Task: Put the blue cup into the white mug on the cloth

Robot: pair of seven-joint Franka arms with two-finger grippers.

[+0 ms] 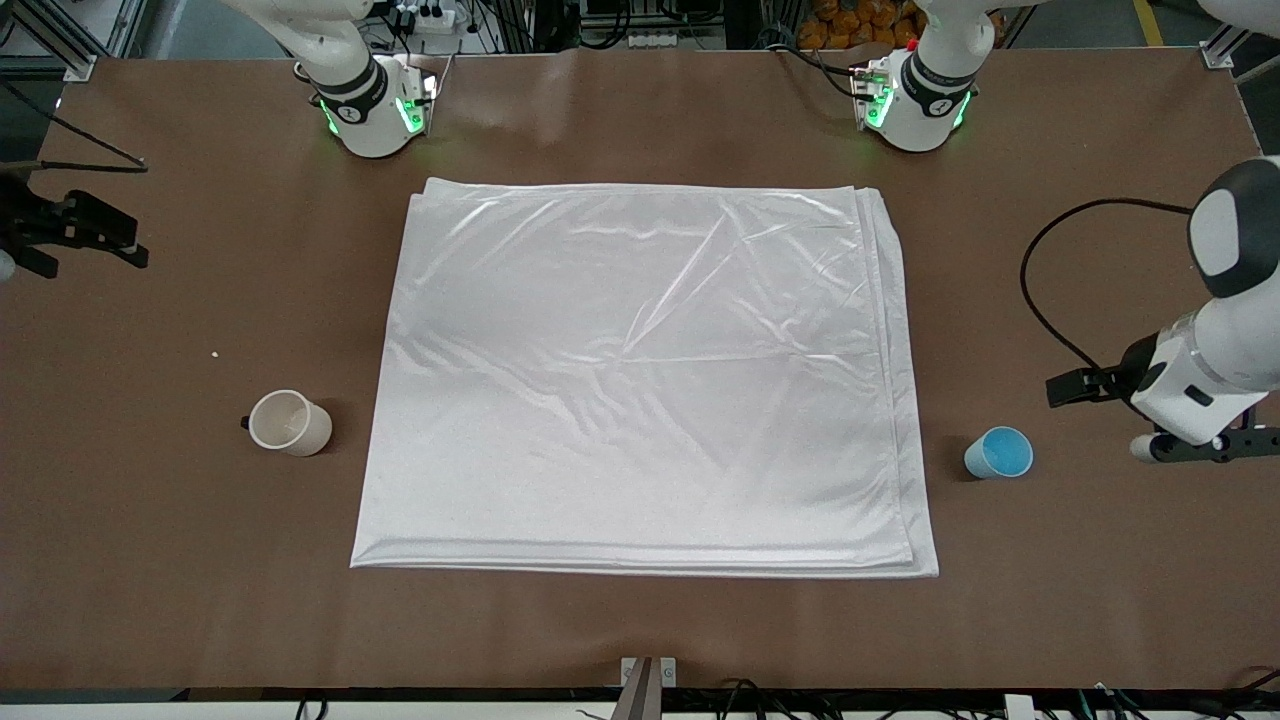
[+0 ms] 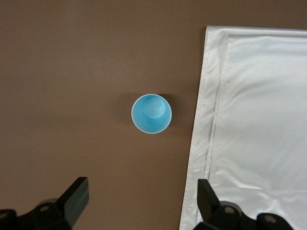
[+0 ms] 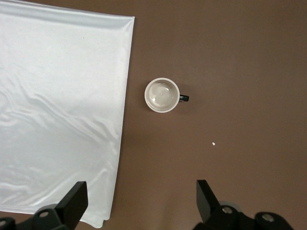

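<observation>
The blue cup [image 1: 999,453] stands upright on the brown table beside the cloth [image 1: 640,380], toward the left arm's end; it also shows in the left wrist view [image 2: 151,114]. The white mug [image 1: 289,423] stands upright on the table beside the cloth toward the right arm's end, its black handle pointing away from the cloth; it also shows in the right wrist view [image 3: 162,95]. My left gripper [image 2: 142,186] [image 1: 1215,445] is open and empty, up over the table beside the blue cup. My right gripper [image 3: 141,188] [image 1: 70,232] is open and empty, high over the table near the mug.
The cloth lies flat and creased in the middle of the table, its edge showing in both wrist views [image 2: 249,124] [image 3: 62,105]. A tiny white crumb [image 1: 214,354] lies on the table near the mug. Both arm bases [image 1: 375,110] [image 1: 915,100] stand along the edge farthest from the front camera.
</observation>
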